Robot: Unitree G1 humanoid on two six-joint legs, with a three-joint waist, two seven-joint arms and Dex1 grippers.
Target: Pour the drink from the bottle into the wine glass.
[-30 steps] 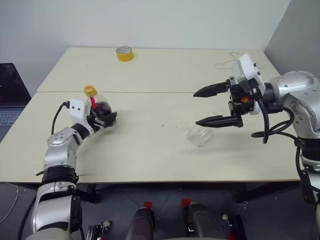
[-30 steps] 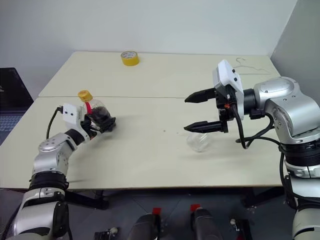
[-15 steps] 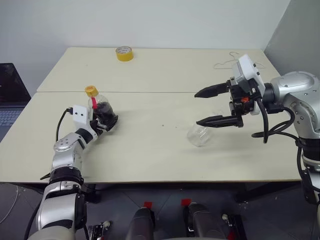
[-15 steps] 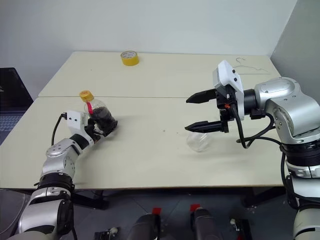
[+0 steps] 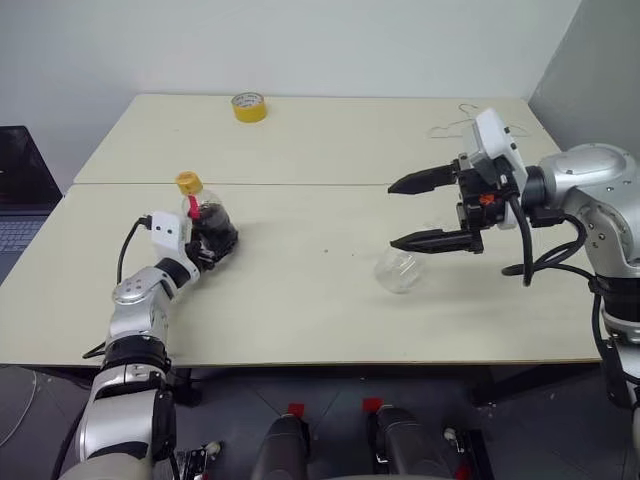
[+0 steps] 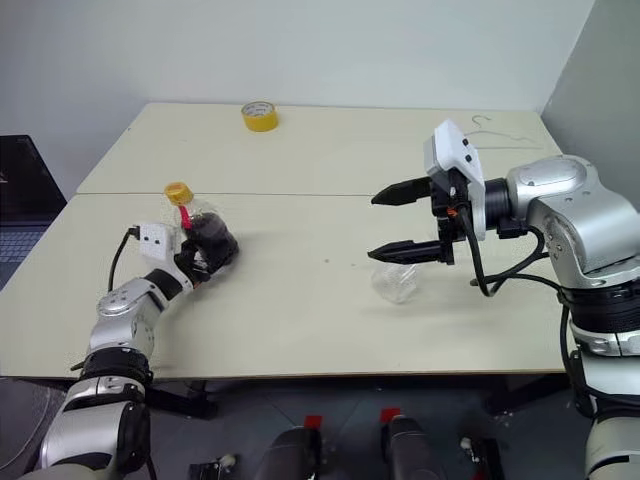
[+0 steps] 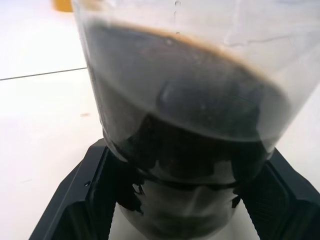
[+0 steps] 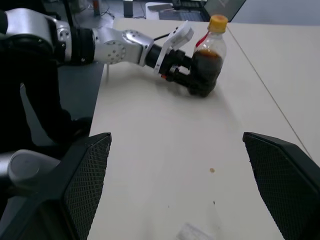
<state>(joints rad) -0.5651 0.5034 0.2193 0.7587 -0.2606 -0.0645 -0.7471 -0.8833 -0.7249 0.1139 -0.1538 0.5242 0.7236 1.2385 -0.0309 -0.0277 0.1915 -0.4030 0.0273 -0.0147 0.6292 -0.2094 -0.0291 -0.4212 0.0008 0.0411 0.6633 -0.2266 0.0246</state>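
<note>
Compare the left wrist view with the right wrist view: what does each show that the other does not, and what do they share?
Left wrist view alone: a close look at the dark drink and its brown surface line inside the bottle, with the left end effector's fingers set against the bottle's base on both sides.

Right wrist view alone: the bottle's yellow cap, the left arm reaching in, the right end effector's two fingers standing wide apart, and a corner of a laptop.

Both: the bottle with the drink, standing on the pale table, with the left end effector at it.
</note>
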